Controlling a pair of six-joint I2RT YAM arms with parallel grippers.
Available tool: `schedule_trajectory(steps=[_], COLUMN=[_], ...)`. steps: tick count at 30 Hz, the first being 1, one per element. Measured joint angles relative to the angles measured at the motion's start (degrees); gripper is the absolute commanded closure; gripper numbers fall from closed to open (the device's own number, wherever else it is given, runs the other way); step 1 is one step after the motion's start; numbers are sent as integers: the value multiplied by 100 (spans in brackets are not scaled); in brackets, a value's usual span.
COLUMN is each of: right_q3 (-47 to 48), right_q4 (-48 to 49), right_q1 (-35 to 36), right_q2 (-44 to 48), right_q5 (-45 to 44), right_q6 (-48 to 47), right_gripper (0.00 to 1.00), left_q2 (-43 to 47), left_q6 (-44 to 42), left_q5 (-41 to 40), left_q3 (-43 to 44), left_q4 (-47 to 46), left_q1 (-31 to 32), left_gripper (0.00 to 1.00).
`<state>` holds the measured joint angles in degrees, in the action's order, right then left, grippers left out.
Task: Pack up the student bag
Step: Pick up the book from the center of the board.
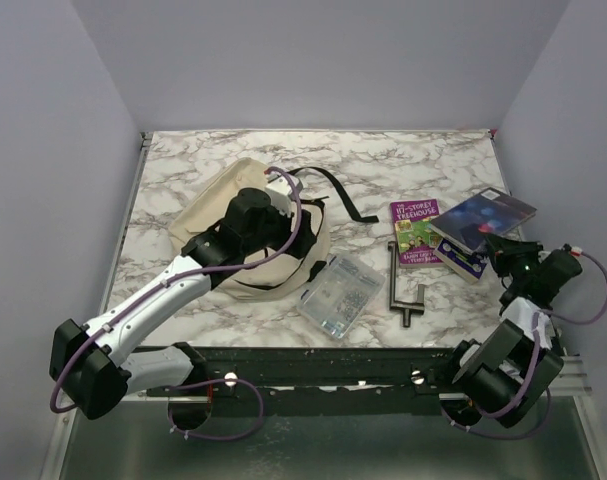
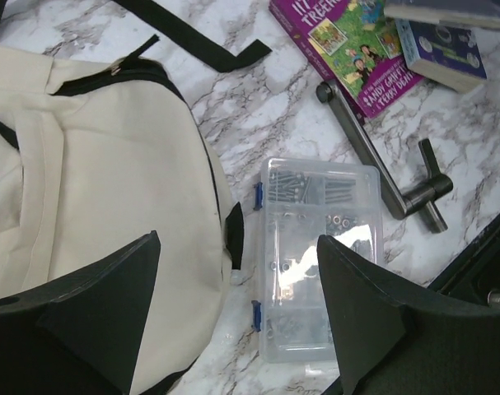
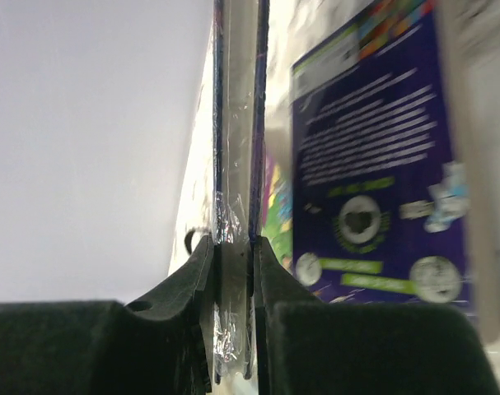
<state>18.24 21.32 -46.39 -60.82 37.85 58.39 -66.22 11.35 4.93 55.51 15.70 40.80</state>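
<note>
The student bag [image 1: 208, 205], cream fabric with black zips and straps, lies on the left half of the marble table. In the left wrist view the student bag [image 2: 93, 164] fills the left side. My left gripper [image 2: 237, 313] hangs open above the bag's right edge, nothing between its fingers. At the right edge of the table my right gripper [image 1: 505, 250] is shut on the near edge of a dark blue book [image 1: 483, 218]. The right wrist view shows that plastic-wrapped book [image 3: 235, 123] edge-on, pinched between my right gripper [image 3: 233, 255].
A clear plastic box of screws [image 1: 340, 295] [image 2: 320, 255] lies just right of the bag. A metal T-handle tool [image 1: 403, 285] lies beside it. A purple Treehouse book [image 1: 415, 228] and another book [image 1: 461, 258] lie under the blue one. A black strap [image 1: 338, 195] trails behind the bag.
</note>
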Motion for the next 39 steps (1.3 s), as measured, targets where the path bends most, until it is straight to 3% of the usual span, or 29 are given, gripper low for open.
schedule_trajectory(steps=[6,13,16,21,27,29,34,39], right_q3=[697,1663,1805,1731,1703,1705,1707,1781], right_q4=[-675,-527,-114,949,2221,2544,3193,3602], right_q1=[1108,2846,3698,4885,5399,5490,5772,5936], right_q2=[50,-133,-299,-695,-1150,-1298,-1709,-1921], right_q5=[170,789,1095,1508,2011,2153,2352,2450], right_q6=[24,55,284,1198,2214,2468,3010,3309], right_gripper=[100,100,100,100,100,100,100,96], left_q2=[-28,76,96,42,33,28,-98,-350], left_q6=[977,2708,3440,4457,5348,5556,5989,6446], left_q5=[339,2127,2752,3427,3814,3895,4072,4192], left_q3=[63,-238,-640,-1097,-1471,-1534,-1609,-1781], left_q4=[24,-789,-1545,-2610,-3917,-4269,-4931,-5421], left_q1=[-599,-1873,-2286,-2380,-2380,-2380,-2380,-2391], left_gripper=[21,15,13,11,15,20,47,81])
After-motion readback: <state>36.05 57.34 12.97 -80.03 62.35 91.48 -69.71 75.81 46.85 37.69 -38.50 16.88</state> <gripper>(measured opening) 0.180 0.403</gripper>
